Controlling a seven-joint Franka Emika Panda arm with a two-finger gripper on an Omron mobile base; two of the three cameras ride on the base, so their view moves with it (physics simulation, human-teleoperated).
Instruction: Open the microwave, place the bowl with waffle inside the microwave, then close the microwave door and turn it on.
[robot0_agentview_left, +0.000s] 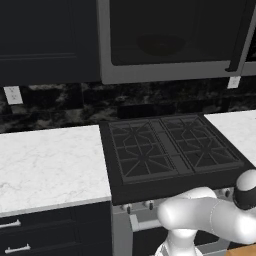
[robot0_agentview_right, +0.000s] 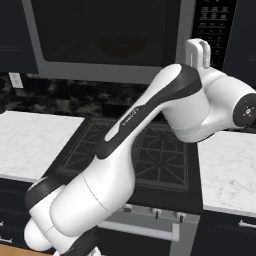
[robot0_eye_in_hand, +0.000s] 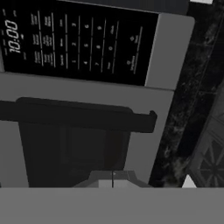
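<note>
White links of my arm (robot0_agentview_right: 150, 125) fill the foreground of the right base view, reaching up toward the microwave (robot0_agentview_left: 175, 40). Beyond them lie the stove (robot0_agentview_left: 170, 150) and marble table (robot0_agentview_left: 50, 165). My hand (robot0_eye_in_hand: 113, 180) shows its fingertips pressed together, gripping nothing, just short of the microwave door (robot0_eye_in_hand: 74, 153). From the hand view the door's bar handle (robot0_eye_in_hand: 78, 116) runs crosswise, with the keypad (robot0_eye_in_hand: 78, 41) reading 10:00. Through the glass, the bowl (robot0_agentview_left: 161, 44) sits inside.

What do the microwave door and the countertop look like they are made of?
Microwave door: dark glass, seemingly, since the interior shows faintly through; matte grey frame, metal or plastic. Countertop: white with grey veining, apparently polished marble or an imitation.
</note>
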